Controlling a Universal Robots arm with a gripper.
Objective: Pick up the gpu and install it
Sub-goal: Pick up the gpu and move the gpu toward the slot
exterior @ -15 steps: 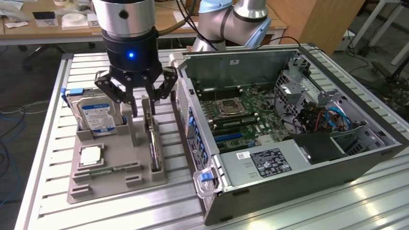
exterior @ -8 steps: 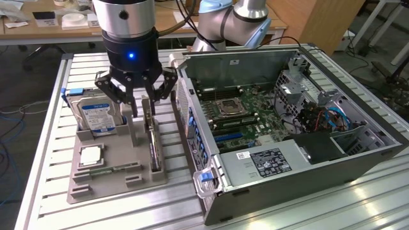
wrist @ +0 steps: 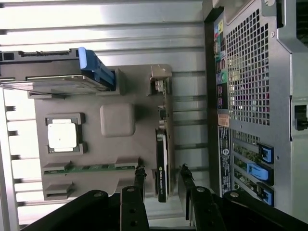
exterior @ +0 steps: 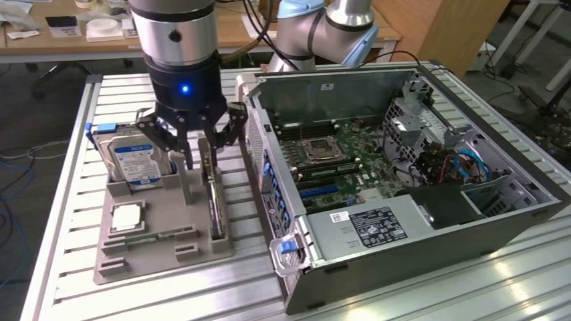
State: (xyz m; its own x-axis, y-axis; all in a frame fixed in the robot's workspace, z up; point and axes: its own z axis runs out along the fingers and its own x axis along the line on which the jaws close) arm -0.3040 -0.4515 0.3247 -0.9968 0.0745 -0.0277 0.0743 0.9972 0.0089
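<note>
- As the arm hangs over a slatted metal table [exterior: 71, 221] [wrist: 120, 29], its gripper [exterior: 196, 160] [wrist: 162, 174] sits low over a gray parts tray [exterior: 152, 257] [wrist: 125, 86], at the tray's edge nearest an open computer case [exterior: 499, 214] [wrist: 250, 72].
- The fingers [wrist: 140, 179] stand open, one on each side of the gpu [exterior: 216, 200] [wrist: 162, 154]. The wrist view shows a gap between each finger and the card, so nothing is gripped.
- The gpu stands on its long edge in a slot along that case-side edge of the tray. Its black cooler is toward the gripper, and its green board runs on toward the tray's far end.
- A silver hard drive [exterior: 138, 164] [wrist: 48, 82] with a blue-and-white label and a blue clip stands upright at the tray's edge away from the case, well apart from the card.
- A square processor chip [exterior: 125, 217] [wrist: 62, 134] lies flat in a pocket near the middle of that same edge.
- A narrow green memory stick [exterior: 165, 235] [wrist: 91, 168] lies flat just beside the chip, toward the tray's end where the gripper is.
- The case lies on its side on the table just beside the tray, with its side panel off and the motherboard [exterior: 330, 160] exposed.
- In the wrist view, the case's perforated rear panel faces the tray, with blue slot latches [wrist: 257, 171] along it.
</note>
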